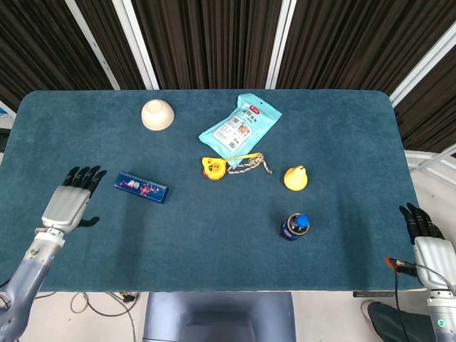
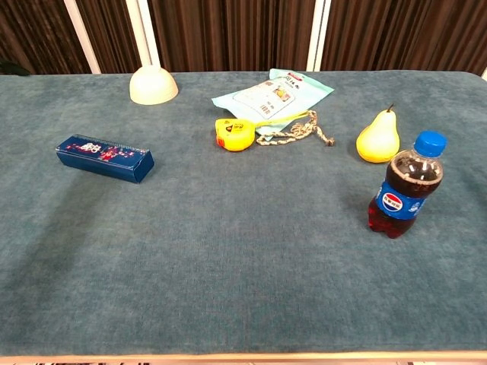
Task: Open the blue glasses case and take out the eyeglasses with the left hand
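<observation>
Hovering left hand (image 1: 69, 201), fingers (image 1: 84, 175) spread, empty, near glasses case (image 1: 140, 187).

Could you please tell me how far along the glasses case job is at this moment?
Nothing is done yet: the blue glasses case lies closed on the table. The left hand is open beside it, not touching. Opening it and taking out the eyeglasses remain. The right hand sits at the table edge.

One blue glasses case (image 1: 140, 187), one upturned cream bowl (image 1: 157, 115), one teal snack packet (image 1: 239, 125), one yellow tape measure (image 1: 214, 168), one braided cord (image 1: 250, 164), one yellow pear (image 1: 296, 177), one cola bottle (image 1: 294, 226), two hands: left hand (image 1: 70, 203), right hand (image 1: 427, 242).
</observation>
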### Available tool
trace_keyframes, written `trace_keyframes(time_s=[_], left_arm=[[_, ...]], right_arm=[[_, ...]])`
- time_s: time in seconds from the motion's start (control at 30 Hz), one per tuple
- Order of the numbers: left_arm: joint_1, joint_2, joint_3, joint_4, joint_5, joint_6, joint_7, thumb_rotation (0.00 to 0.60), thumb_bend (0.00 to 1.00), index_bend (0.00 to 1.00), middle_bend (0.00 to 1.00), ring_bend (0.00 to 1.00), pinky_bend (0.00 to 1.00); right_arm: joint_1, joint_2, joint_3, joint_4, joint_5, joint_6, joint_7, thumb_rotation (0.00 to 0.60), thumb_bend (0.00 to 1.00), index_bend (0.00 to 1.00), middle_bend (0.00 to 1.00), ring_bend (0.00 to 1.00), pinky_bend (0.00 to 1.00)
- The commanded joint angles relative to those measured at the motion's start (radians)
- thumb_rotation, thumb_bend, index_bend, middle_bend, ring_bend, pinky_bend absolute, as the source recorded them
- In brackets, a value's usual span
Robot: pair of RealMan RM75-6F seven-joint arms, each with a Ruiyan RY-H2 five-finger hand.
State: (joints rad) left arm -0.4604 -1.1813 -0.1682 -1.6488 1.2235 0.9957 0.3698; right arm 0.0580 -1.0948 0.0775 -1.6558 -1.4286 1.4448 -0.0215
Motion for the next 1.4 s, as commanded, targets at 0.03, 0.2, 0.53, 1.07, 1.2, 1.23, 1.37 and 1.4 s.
trace_keyframes(time_s=[0.03,0.2,0.53,1.07,1.2,1.23,1.37,1.4], left_arm=[[-0.102,-0.04,-0.036,0.087,-0.113,-0.127,0.063,0.6,0.14,0.0,0.08,0.0,0.0],[-0.171,-0.09,-0.038,0.187,-0.184,-0.208,0.097,0.6,0.14,0.0,0.09,0.0,0.0],[-0.267,-0.156,0.003,0.312,-0.27,-0.349,0.127,0.6,0.14,0.0,0.1,0.0,0.0],[-0.333,-0.231,0.049,0.363,-0.328,-0.37,0.141,0.6,0.14,0.0,0.1,0.0,0.0],[-0.344,-0.236,0.063,0.346,-0.328,-0.369,0.139,0.6,0.14,0.0,0.1,0.0,0.0],[-0.346,-0.236,0.067,0.34,-0.327,-0.367,0.137,0.6,0.14,0.0,0.1,0.0,0.0],[-0.345,-0.228,0.083,0.308,-0.31,-0.354,0.124,0.6,0.14,0.0,0.11,0.0,0.0],[-0.343,-0.225,0.088,0.3,-0.304,-0.35,0.12,0.6,0.14,0.0,0.12,0.0,0.0]], right_arm=[[-0.001,0.001,0.002,-0.002,0.006,-0.002,0.001,0.6,0.16,0.0,0.0,0.0,0.21],[0.0,0.001,0.004,-0.006,0.014,-0.004,-0.001,0.6,0.16,0.0,0.0,0.0,0.21],[-0.001,0.002,0.005,-0.01,0.021,-0.006,-0.003,0.6,0.17,0.0,0.0,0.0,0.21],[0.0,0.006,0.004,-0.015,0.025,-0.011,-0.001,0.6,0.17,0.0,0.0,0.0,0.21],[-0.001,0.007,0.003,-0.016,0.024,-0.01,-0.001,0.6,0.17,0.0,0.0,0.0,0.21],[-0.001,0.007,0.003,-0.016,0.025,-0.01,-0.001,0.6,0.17,0.0,0.0,0.0,0.21],[-0.001,0.008,0.003,-0.017,0.026,-0.01,0.002,0.6,0.17,0.0,0.0,0.0,0.21],[-0.002,0.008,0.003,-0.017,0.026,-0.01,0.002,0.6,0.17,0.0,0.0,0.0,0.21]])
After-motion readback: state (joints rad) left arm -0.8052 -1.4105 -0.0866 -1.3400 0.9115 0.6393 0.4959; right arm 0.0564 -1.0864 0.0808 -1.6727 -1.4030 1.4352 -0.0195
